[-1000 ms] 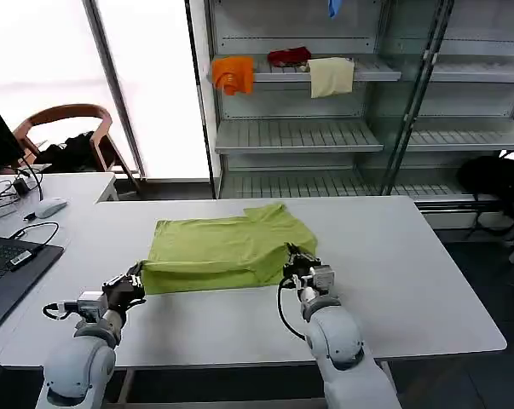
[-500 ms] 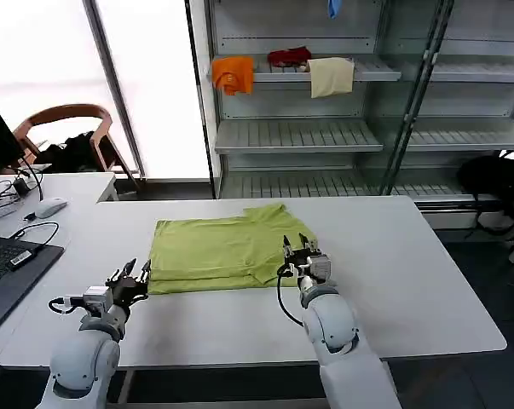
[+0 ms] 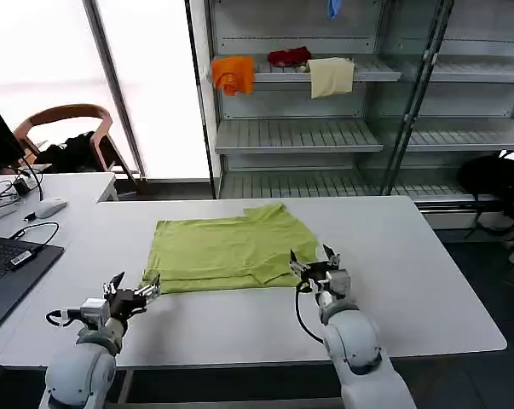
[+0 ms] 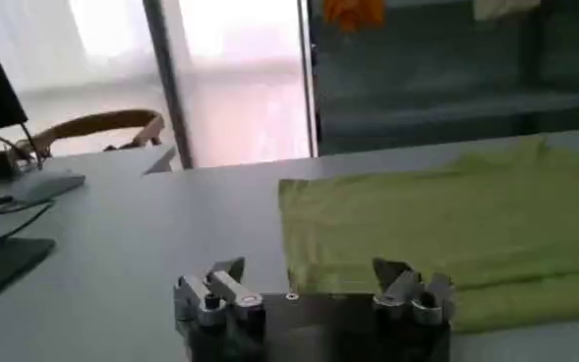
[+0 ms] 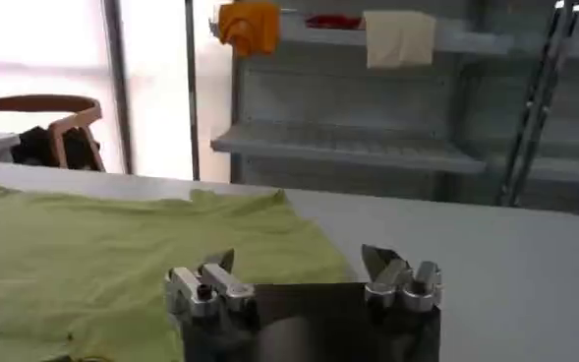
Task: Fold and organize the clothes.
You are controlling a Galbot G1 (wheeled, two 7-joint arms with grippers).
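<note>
Looking down over a plain white rectangular worktop [image 3: 410, 281], we are seeing the lime yellow-green short-sleeved T-shirt [image 3: 227, 251] lying partly folded at its middle, the near hem doubled over and one sleeve reaching toward the far edge. A second white desk [image 3: 69, 183] is standing at the left with a white computer mouse [image 3: 50, 207] and a dark laptop [image 3: 9, 264] on it, and a brown curved wooden chair [image 3: 69, 119] is sitting behind that, by the bright window. Past the worktop a grey metal shelving rack [image 3: 299, 135] is lining the wall; its upper shelf is carrying a bunched orange cloth [image 3: 233, 74], a dark red cloth [image 3: 289, 57] and a cream cloth [image 3: 332, 77] draped over the edge, while the lower shelves are bare.

Our left gripper [image 3: 135, 294] is hovering just off the shirt's near left corner, fingers spread wide and grasping nothing. Our right gripper [image 3: 314, 266] is hanging at the shirt's near right corner, its fingers also spread apart and empty. From the left wrist the shirt [image 4: 446, 236] is lying just beyond the parted fingers [image 4: 215, 290].
</note>
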